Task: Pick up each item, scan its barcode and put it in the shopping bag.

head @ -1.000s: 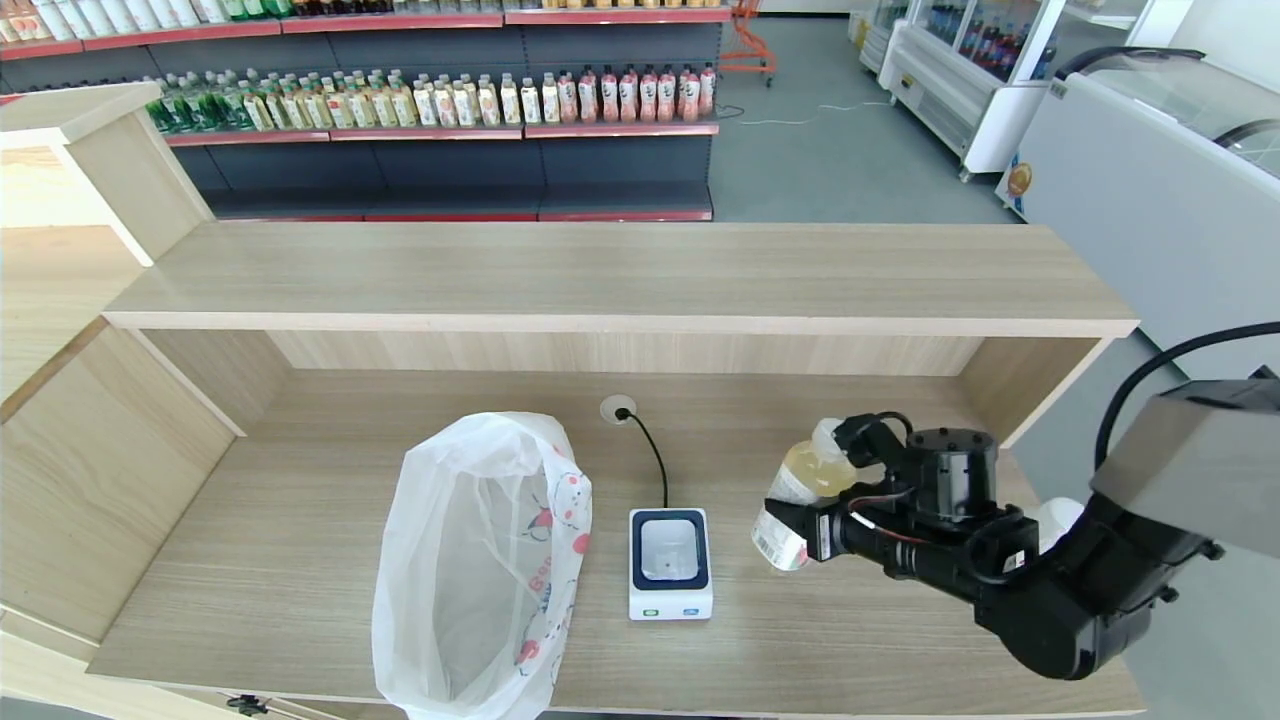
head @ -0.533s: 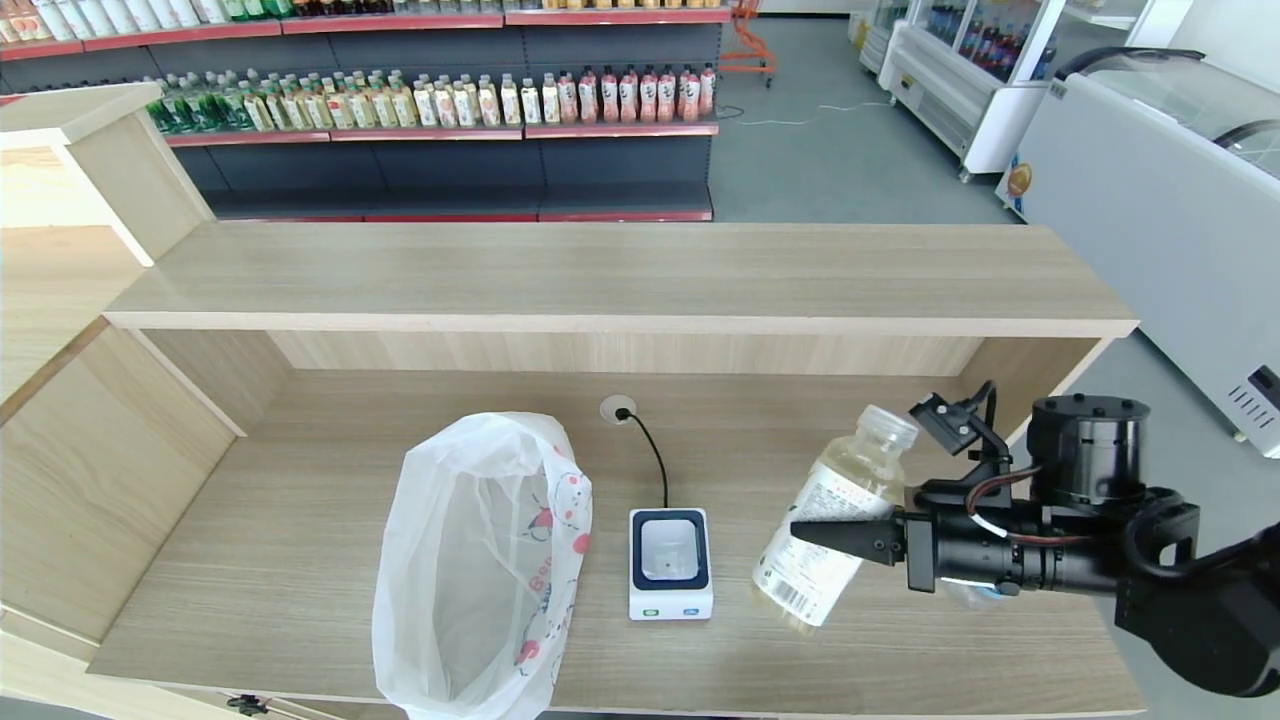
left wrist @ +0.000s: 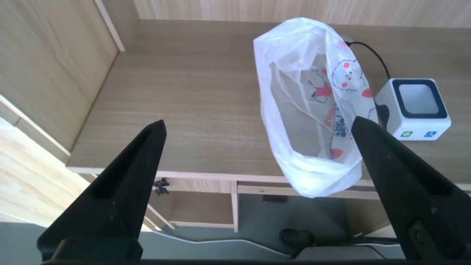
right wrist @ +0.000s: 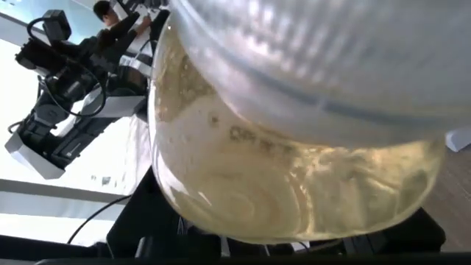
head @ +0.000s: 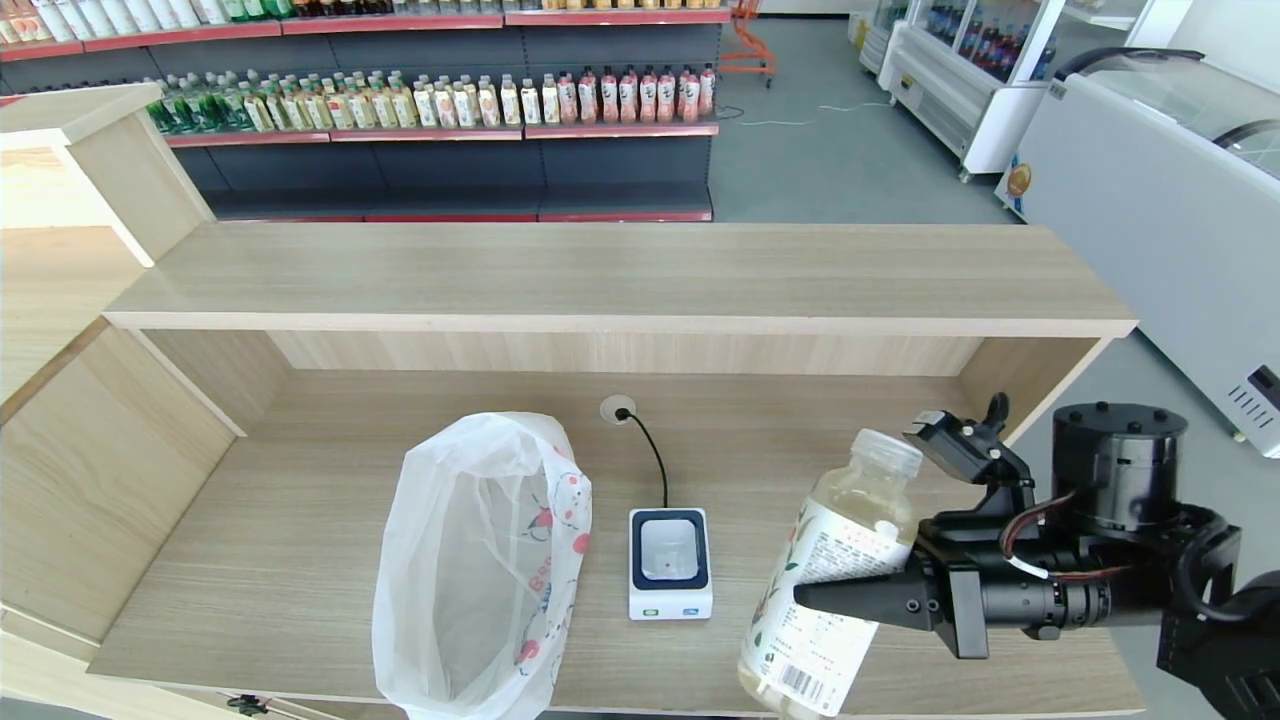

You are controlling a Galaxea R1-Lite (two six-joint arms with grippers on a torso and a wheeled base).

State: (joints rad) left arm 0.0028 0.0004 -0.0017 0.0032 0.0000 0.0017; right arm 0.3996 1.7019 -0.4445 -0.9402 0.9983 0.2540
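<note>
Farthest left, our left hand (left wrist: 257, 125) hangs above the near edge of the desk (head: 250, 560) with its fingers spread wide and nothing between them. Below and beyond it stands the white shopping bag (left wrist: 316, 110), mouth open upward, its printed wall (head: 560, 520) slumping a little to one side.

Just past the bag sits the scanner (head: 670, 562), a small white box with its dark-framed window facing up and its cable (head: 650, 450) running away to a port in the desk.

Next comes the bottle (head: 830, 580), lifted clear of the desk and clamped about its middle by our right hand (head: 800, 592). It is a clear bottle of pale yellowish drink, whose cap looms close in the right wrist view (right wrist: 294, 147). Its long axis is tilted: the cap points up and away from us, the base down and toward the near desk edge. The barcode (head: 800, 682) sits low on the label, near the base, on the face turned up toward us.

From the right hand the scanner lies to the left and lower, well apart from the bottle. We judge that the scan step is in hand. It turns on carrying the base end leftward over the window and rolling the bottle so the barcode faces down. The bag lies farther left again, beyond the scanner.
</note>
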